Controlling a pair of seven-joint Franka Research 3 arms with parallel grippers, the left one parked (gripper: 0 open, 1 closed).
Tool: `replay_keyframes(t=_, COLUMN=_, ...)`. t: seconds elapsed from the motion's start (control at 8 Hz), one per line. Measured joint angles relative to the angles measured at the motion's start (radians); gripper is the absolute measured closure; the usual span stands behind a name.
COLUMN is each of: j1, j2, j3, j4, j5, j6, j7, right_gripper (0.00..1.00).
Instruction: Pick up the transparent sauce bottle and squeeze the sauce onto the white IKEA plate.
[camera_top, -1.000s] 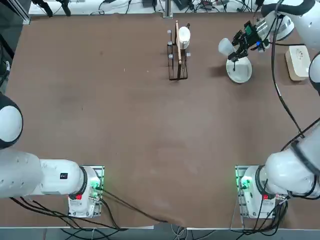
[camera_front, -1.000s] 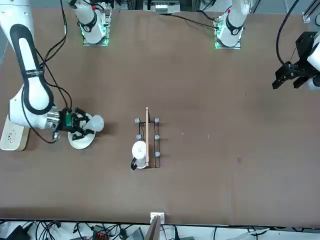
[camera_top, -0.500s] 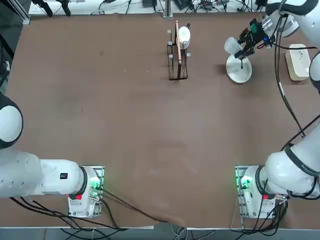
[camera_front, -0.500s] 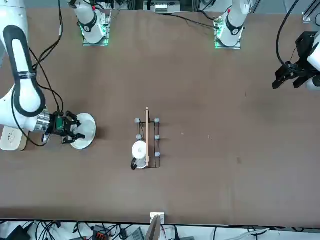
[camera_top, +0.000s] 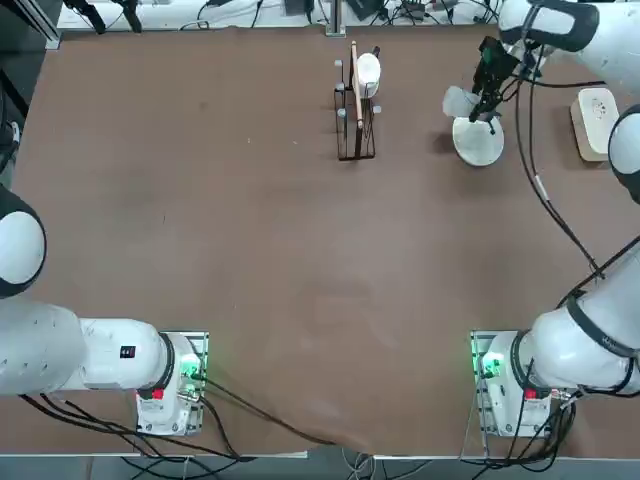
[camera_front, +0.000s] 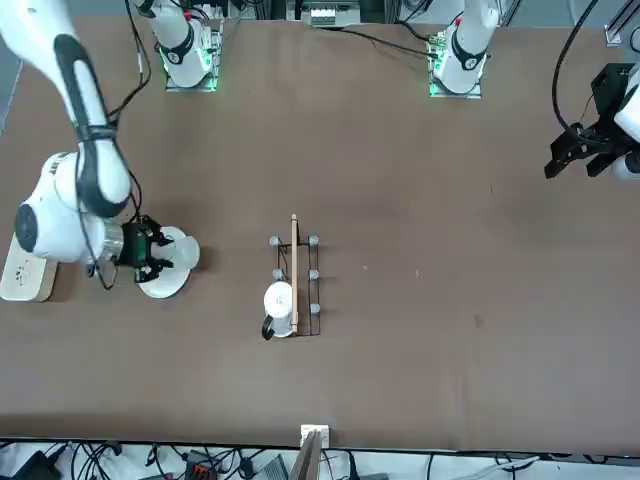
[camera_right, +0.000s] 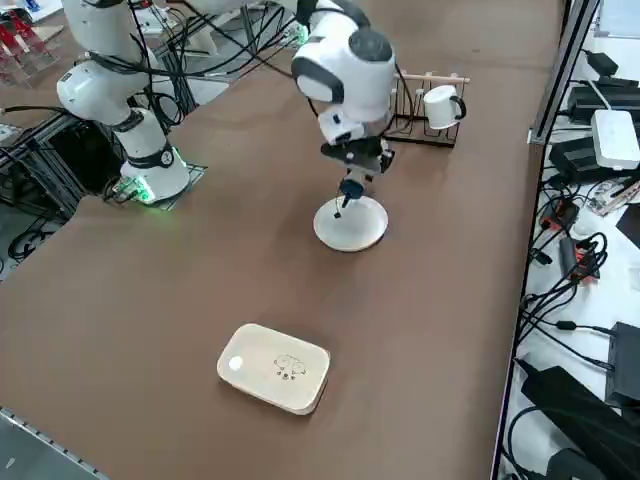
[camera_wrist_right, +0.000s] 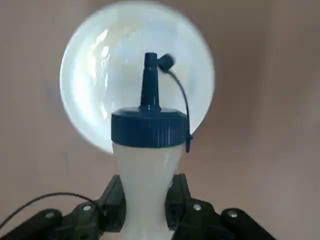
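My right gripper is shut on the transparent sauce bottle, holding its pale body just below the dark blue cap. The open nozzle points down at the white IKEA plate directly beneath it, and the small lid dangles on its strap. In the top view the gripper hangs over the plate at the far right of the table, with the bottle's pale body sticking out toward the table's middle. The right side view shows the gripper a little above the plate.
A cream rounded block lies to the right of the plate near the table's edge. A black wire rack with a wooden stick and a white round piece stands left of the plate. Cables run along the far edge.
The right arm has swung and turned its wrist above the plate, with the bottle still in its grip. The bottle stays over the plate.
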Motion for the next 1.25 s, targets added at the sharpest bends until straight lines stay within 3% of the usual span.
replay_keyframes(t=0.62, j1=0.160, j2=-0.048, j3=0.005, j4=0.078, j5=-0.504, j6=-0.358, j7=0.390, right_gripper=0.59)
replay_keyframes(t=0.88, j1=0.243, j2=-0.040, j3=0.005, j4=0.078, j5=-0.669, j6=-0.499, j7=0.463, right_gripper=0.59)
replay_keyframes(t=1.25, j1=0.295, j2=-0.014, j3=0.005, j4=0.077, j5=-0.866, j6=-0.689, j7=0.495, right_gripper=0.59)
